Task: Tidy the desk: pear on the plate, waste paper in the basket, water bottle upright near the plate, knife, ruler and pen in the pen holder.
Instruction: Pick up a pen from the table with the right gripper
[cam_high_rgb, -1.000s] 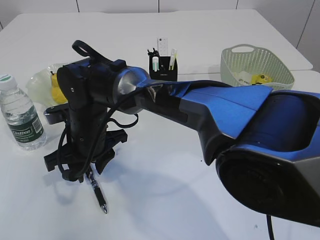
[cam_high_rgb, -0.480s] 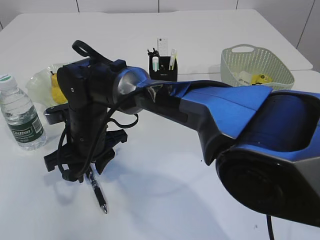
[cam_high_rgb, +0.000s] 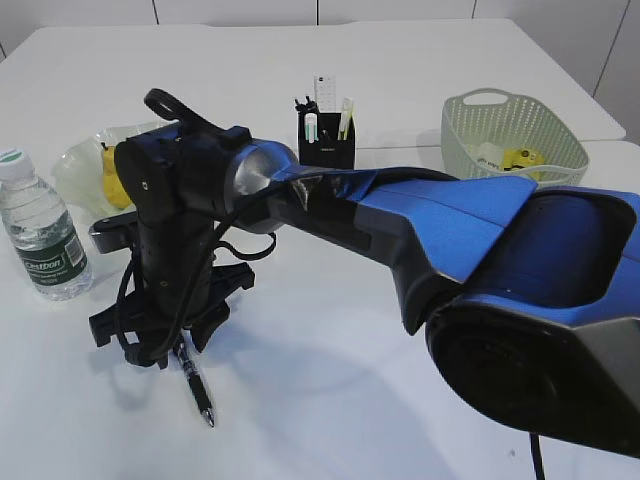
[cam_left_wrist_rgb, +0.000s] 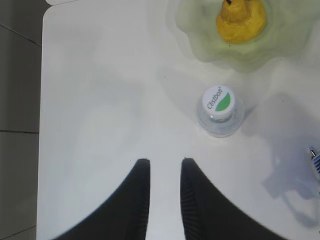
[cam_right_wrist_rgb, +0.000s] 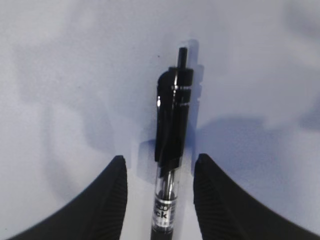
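We note pale wall panels (cam_high_rgb: 240, 10) with thin dark seams beyond the far edge. At right, a second white tabletop (cam_high_rgb: 600, 125) abuts. From the left wrist view, grey floor tiles (cam_left_wrist_rgb: 17, 100) lie past the rounded corner. Light is soft, shadows faint.

white desk (cam_high_rgb: 420, 60), upright water bottle (cam_high_rgb: 42, 228) at left, green plate (cam_high_rgb: 75, 165) behind it, black pen (cam_high_rgb: 197, 385) lay flat, pen holder (cam_high_rgb: 327, 135), basket (cam_high_rgb: 510, 130) at right

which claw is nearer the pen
Right. The right claw straddles the pen lying on the desk; the left claw hangs above bare desk beside the water bottle.
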